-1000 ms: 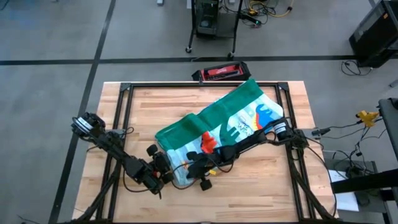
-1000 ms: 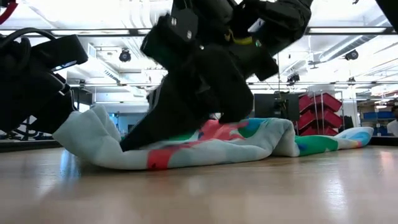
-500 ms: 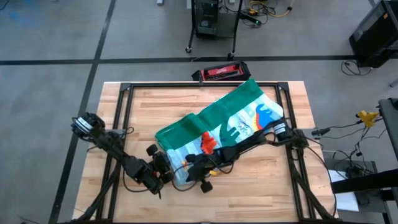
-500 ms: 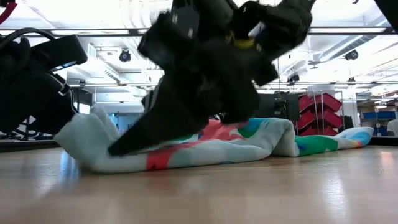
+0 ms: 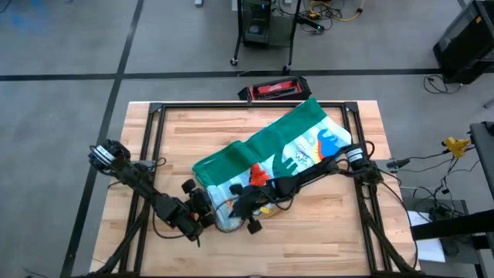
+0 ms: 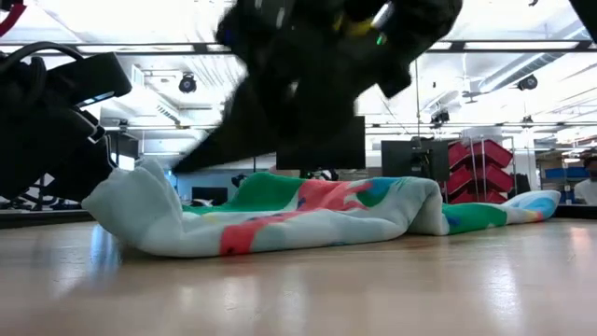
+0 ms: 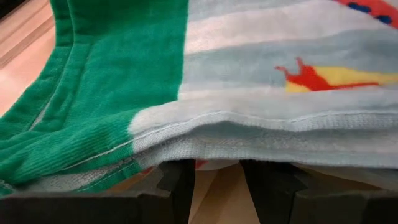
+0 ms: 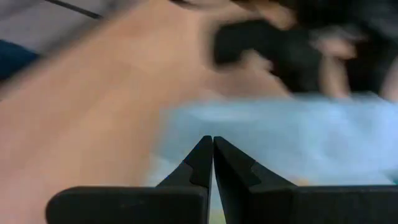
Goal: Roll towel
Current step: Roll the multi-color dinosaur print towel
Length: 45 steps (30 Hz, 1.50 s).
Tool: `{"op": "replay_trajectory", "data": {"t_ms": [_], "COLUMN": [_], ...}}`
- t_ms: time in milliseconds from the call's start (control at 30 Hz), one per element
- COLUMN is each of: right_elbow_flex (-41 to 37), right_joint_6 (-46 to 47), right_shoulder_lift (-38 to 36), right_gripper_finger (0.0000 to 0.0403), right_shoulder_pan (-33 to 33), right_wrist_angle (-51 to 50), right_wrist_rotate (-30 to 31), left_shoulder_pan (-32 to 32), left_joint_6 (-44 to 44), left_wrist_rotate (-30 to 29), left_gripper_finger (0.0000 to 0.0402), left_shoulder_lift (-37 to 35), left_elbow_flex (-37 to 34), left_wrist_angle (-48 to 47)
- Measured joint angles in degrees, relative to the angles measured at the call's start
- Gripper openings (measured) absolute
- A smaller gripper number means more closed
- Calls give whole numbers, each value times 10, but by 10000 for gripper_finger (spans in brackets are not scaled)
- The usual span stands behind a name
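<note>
Lifting clear of the towel (image 6: 308, 219), the right end effector (image 8: 212, 163) is shown pinched shut and empty, while the folded near edge is kept clamped on the surface (image 5: 324, 224) by the left end effector (image 7: 214, 186), so rolling is judged barely begun.

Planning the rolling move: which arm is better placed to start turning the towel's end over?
Left, probably: its gripper sits at the towel end, jaws around the edge; the right gripper is shut, empty.
</note>
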Motion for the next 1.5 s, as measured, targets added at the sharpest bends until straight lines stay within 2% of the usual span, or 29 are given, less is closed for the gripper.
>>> {"op": "replay_trajectory", "data": {"t_ms": [233,500,833,1033,1167,1500], "right_elbow_flex": [6,36,37,37,37,40], "right_joint_6": [26,25,-18,-15,5,-4], "right_shoulder_lift": [43,89,42,59,85,81], "right_gripper_finger": [0,0,0,0,0,0], "right_shoulder_pan": [-46,-47,-59,-61,-57,-58], "right_wrist_angle": [52,79,48,67,118,104], "right_wrist_rotate": [5,-14,-10,-15,-59,-55], "left_shoulder_pan": [0,1,1,0,0,0], "left_joint_6": [0,2,4,1,1,7], "left_wrist_rotate": [0,20,46,56,57,57], "left_gripper_finger": [119,119,119,119,119,119], "left_shoulder_lift": [0,-7,-12,-12,-12,-29], "left_elbow_flex": [0,0,0,0,0,0], "left_wrist_angle": [0,-4,-4,-3,-5,-8]}}
